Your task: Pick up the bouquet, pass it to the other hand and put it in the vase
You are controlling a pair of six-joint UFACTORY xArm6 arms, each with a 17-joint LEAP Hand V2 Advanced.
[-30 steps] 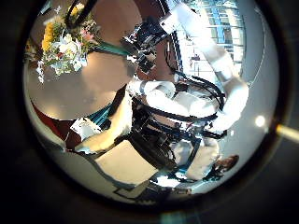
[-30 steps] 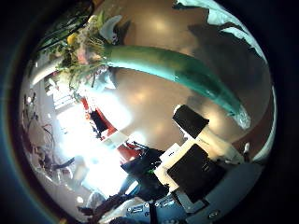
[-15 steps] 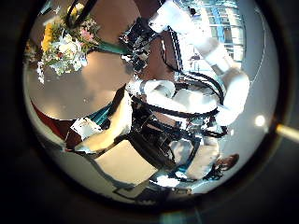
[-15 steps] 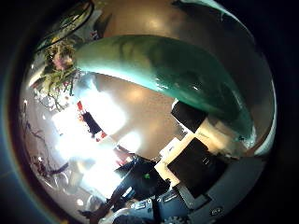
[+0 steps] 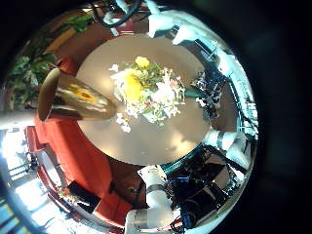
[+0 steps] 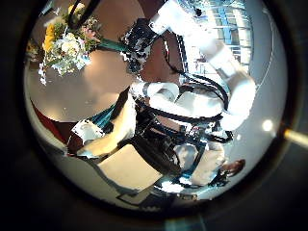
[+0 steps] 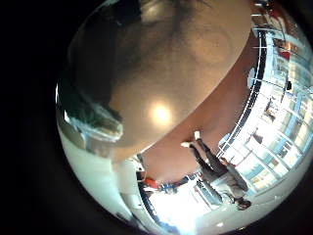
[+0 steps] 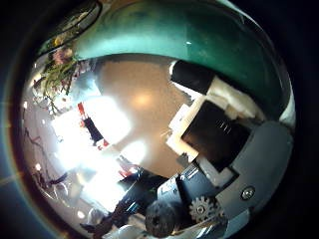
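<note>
The teal paper-wrapped stem (image 8: 189, 40) of the bouquet now fills much of the right robot hand's (image 6: 140, 43) thumb side palm view. Half a second ago it was a narrower band, so the palm has dropped very close to it. Whether the fingers have curled round the stem cannot be told. The bouquet of yellow and white flowers (image 5: 146, 88) lies flat on the round brown surface (image 5: 146, 146), apparently not yet lifted. Beyond it stands the shiny brass-coloured metal vase (image 5: 73, 95). The left robot hand (image 6: 101, 135) hangs well above, its grip unreadable. The pick-up looks about to start.
</note>
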